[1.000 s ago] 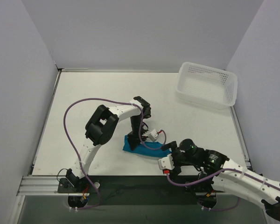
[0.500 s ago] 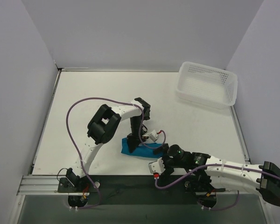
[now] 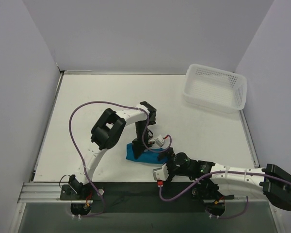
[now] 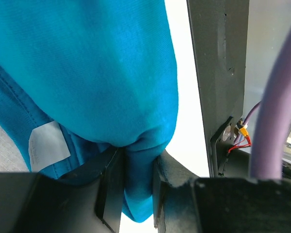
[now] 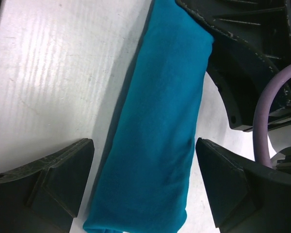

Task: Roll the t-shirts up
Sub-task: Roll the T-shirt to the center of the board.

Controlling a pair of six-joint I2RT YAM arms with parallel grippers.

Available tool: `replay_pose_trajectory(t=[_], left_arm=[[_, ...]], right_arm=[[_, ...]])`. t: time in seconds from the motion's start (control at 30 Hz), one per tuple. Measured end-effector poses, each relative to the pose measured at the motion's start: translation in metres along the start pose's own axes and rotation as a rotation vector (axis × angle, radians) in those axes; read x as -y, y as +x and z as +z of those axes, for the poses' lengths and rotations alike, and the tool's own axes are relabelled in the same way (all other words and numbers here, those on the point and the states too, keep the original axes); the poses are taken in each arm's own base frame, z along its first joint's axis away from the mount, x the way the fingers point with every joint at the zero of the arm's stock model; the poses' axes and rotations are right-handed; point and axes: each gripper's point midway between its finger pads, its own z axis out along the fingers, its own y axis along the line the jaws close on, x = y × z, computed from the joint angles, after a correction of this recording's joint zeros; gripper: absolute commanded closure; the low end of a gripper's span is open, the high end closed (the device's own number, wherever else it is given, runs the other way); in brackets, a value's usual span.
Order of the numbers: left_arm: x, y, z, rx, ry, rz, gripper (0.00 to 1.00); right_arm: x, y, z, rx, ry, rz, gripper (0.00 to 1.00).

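Note:
The teal-blue t-shirt (image 3: pixel 151 158) lies as a rolled bundle on the white table near the front edge. My left gripper (image 3: pixel 137 148) comes down on its left part and is shut on a fold of the cloth (image 4: pixel 138 189). The left wrist view also shows the shirt's white label (image 4: pixel 48 145). My right gripper (image 3: pixel 169 157) is at the roll's right end. It is open, with one finger on each side of the roll (image 5: pixel 157 121) and apart from the cloth. The fingertips (image 5: pixel 63 174) sit just above the table.
A white perforated basket (image 3: pixel 215 88) stands at the back right. The table's front edge and black rail (image 3: pixel 136 187) run just below the shirt. A purple cable (image 3: pixel 75 136) loops off the left arm. Grey walls close in both sides.
The right arm has stretched out to the left, bringing its open gripper down around the roll's right end. The left gripper has held its pinch and barely moved.

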Motion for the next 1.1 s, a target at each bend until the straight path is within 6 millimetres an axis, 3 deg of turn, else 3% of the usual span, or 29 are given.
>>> replay_pose_trajectory(t=[0.07, 0.23, 0.4, 0.63, 0.73, 0.8, 0.83, 0.9, 0.97, 1.1], left_arm=[[0.000, 0.000, 0.000, 0.000, 0.000, -0.003, 0.70], [0.000, 0.000, 0.000, -0.004, 0.000, -0.003, 0.70], [0.000, 0.000, 0.001, -0.008, 0.000, -0.006, 0.70], [0.001, -0.001, 0.001, 0.006, 0.003, -0.031, 0.68], [0.001, -0.001, 0.000, 0.023, 0.009, -0.062, 0.57], [0.000, -0.001, 0.000, 0.041, 0.014, -0.092, 0.40], [-0.001, -0.002, -0.001, 0.060, 0.019, -0.120, 0.03], [0.001, -0.006, -0.004, 0.111, 0.033, -0.196, 0.03], [0.005, -0.016, -0.013, 0.183, 0.037, -0.288, 0.03], [-0.009, -0.017, -0.037, 0.292, -0.003, -0.391, 0.03]], right_arm=[[0.002, 0.002, 0.002, -0.010, 0.009, -0.003, 0.24], [0.003, 0.007, 0.004, -0.037, 0.014, -0.008, 0.38], [0.002, 0.014, 0.005, -0.064, -0.001, -0.001, 0.38], [0.006, 0.027, 0.013, -0.099, -0.105, 0.076, 0.53], [0.011, 0.032, 0.019, -0.103, -0.170, 0.100, 0.62], [0.012, 0.035, 0.022, -0.105, -0.219, 0.121, 0.66], [0.014, 0.037, 0.023, -0.108, -0.246, 0.136, 0.68], [0.018, 0.039, 0.024, -0.113, -0.291, 0.170, 0.78], [0.020, 0.044, 0.020, -0.124, -0.334, 0.208, 1.00], [0.019, 0.049, 0.014, -0.121, -0.390, 0.273, 1.00]])
